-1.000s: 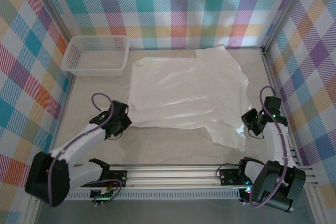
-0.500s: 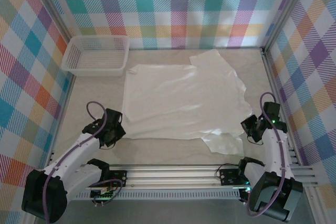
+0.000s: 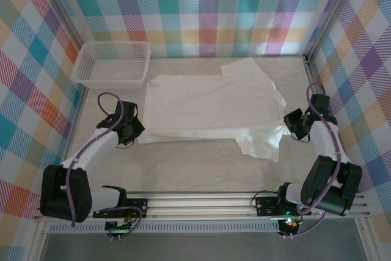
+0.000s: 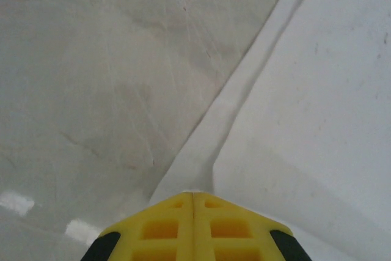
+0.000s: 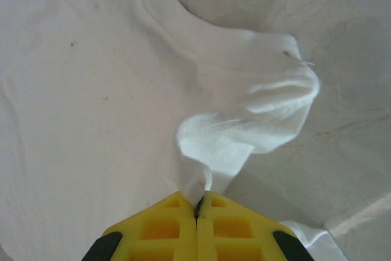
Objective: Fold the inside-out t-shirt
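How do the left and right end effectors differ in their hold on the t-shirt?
The left end effector pinches a flat hem edge of the t-shirt; the right end effector pinches a bunched, twisted fold. The left sits at the shirt's left edge, the right at its right edge. Both are shut on the fabric.

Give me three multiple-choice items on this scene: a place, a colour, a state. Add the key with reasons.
1. Where does the mesh basket stand? A) far left corner of the table B) near right corner C) its middle
2. What colour are the fingers of the right pincer? A) red B) yellow C) blue
3. The right pincer is: A) wide open B) shut on nothing C) shut on the t-shirt
Key: A, it sits by the far left wall; B, its wrist view shows yellow; C, bunched cloth enters its closed jaws.
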